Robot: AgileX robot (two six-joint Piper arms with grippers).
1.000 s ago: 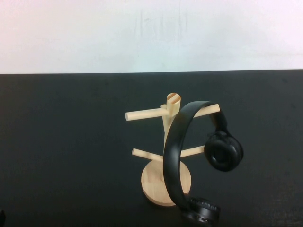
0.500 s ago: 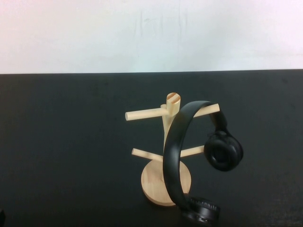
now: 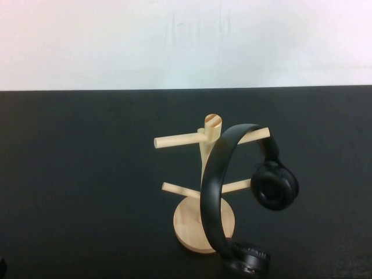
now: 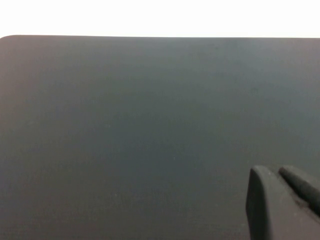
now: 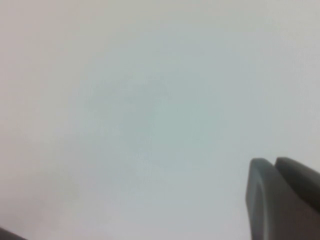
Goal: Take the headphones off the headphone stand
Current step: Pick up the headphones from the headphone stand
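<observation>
The black headphones (image 3: 213, 192) hang on the light wooden headphone stand (image 3: 189, 224) at the middle of the table. Their headband arches over the stand's upper right peg (image 3: 258, 135). One ear cup (image 3: 274, 186) dangles to the right of the post, and the other (image 3: 247, 259) sits low by the round base. Neither arm reaches them in the high view. In the left wrist view my left gripper (image 4: 277, 172) hovers shut and empty over bare black table. In the right wrist view my right gripper (image 5: 274, 162) is shut and empty, facing a plain white surface.
The black table (image 3: 87, 174) stretches wide on both sides of the stand. A white wall (image 3: 174, 40) rises behind its far edge. A small dark corner (image 3: 2, 267) shows at the lower left of the high view.
</observation>
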